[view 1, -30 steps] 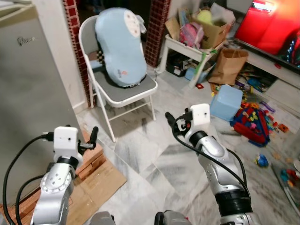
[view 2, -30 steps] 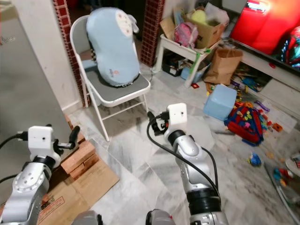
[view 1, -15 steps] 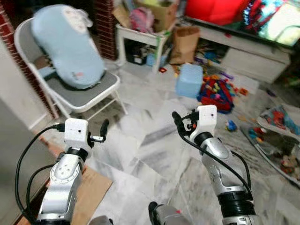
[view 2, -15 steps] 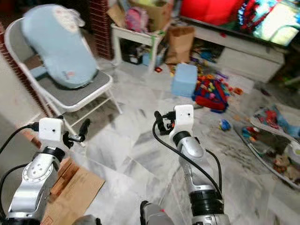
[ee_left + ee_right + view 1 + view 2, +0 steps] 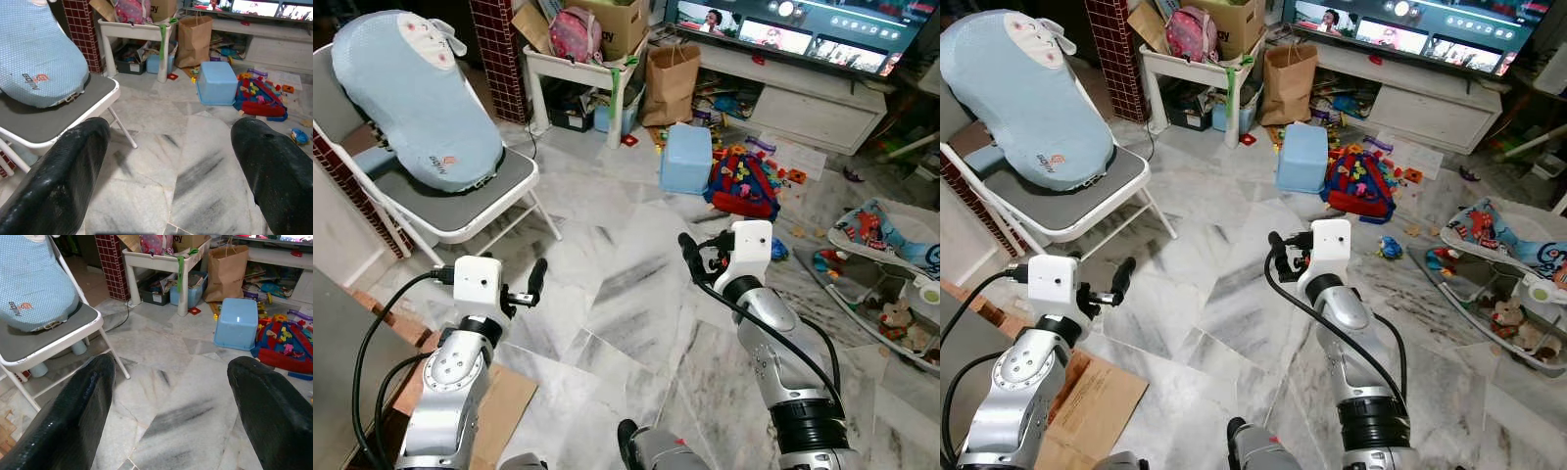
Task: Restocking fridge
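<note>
A sliver of the grey fridge side (image 5: 331, 352) stands at the lower left edge. Both arms are raised in front of me over the marble floor. My left gripper (image 5: 534, 281) is open, and its wrist view shows the two black fingers (image 5: 63, 176) wide apart with nothing between them. My right gripper (image 5: 691, 257) is open too, its fingers (image 5: 73, 416) spread and holding nothing. No item for the fridge is held in either gripper.
A white folding chair (image 5: 470, 201) with a light-blue cushion (image 5: 411, 98) stands at the left. Ahead are a blue bin (image 5: 686, 159), a toy pile (image 5: 749, 181), a brown paper bag (image 5: 671, 83) and a low white table (image 5: 578, 69). Cardboard (image 5: 504, 411) lies by my left arm.
The camera has swung to the right: the fridge has slid off to the left edge, and the TV bench and toys have shifted left toward the middle. Both arms keep the same raised pose.
</note>
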You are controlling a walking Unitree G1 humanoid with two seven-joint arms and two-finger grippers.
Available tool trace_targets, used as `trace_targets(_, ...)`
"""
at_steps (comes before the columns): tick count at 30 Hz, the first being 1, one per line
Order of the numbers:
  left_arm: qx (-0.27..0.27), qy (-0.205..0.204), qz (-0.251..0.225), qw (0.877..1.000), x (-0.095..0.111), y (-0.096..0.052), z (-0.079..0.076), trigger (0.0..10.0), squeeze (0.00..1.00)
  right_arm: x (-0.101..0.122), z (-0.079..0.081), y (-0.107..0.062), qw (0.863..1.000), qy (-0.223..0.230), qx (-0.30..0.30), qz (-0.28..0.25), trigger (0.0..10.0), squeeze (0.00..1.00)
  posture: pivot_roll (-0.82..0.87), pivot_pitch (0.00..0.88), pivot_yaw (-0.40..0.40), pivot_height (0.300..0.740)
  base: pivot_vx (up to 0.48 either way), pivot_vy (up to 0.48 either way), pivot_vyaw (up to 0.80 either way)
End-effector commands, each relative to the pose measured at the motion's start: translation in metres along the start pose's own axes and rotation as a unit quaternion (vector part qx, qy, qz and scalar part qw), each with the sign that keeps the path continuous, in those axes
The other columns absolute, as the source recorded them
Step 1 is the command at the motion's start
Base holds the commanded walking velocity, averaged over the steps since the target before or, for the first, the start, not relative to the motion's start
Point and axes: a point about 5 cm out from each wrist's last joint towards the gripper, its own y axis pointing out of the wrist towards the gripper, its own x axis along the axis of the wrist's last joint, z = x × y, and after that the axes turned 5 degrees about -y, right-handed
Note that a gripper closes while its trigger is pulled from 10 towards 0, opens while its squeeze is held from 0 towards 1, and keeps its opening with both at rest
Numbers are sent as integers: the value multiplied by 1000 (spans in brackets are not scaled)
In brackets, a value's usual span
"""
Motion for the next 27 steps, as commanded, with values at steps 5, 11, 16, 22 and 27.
trace_targets(5, -6, -2, -1, 1000, 2, -1, -2, 10000, 0, 4, -4, -1, 1000, 3, -7, -2, 10000, 0, 34, 75, -45, 740, 0, 0, -800)
trace_targets(11, -4, -3, -1, 1000, 3, 0, 1, 10000, 0, 3, -4, -2, 1000, 7, -10, 3, 10000, 0, 35, 79, -46, 740, -43, 0, -800)
trace_targets(16, -2, -4, 1, 1000, 2, -2, 0, 10000, 0, 3, -3, 0, 1000, 6, -6, 4, 10000, 0, 39, 79, -51, 740, -273, 0, -800)
trace_targets(22, 0, -5, 0, 1000, 1, -2, 0, 10000, 0, 5, -3, 2, 1000, 3, -4, 3, 10000, 0, 41, 76, -55, 740, -390, 0, -800)
trace_targets(27, 1, -5, 0, 1000, 2, -2, 0, 10000, 0, 5, -3, 3, 1000, 3, -3, 3, 10000, 0, 40, 86, -55, 740, -379, 0, -800)
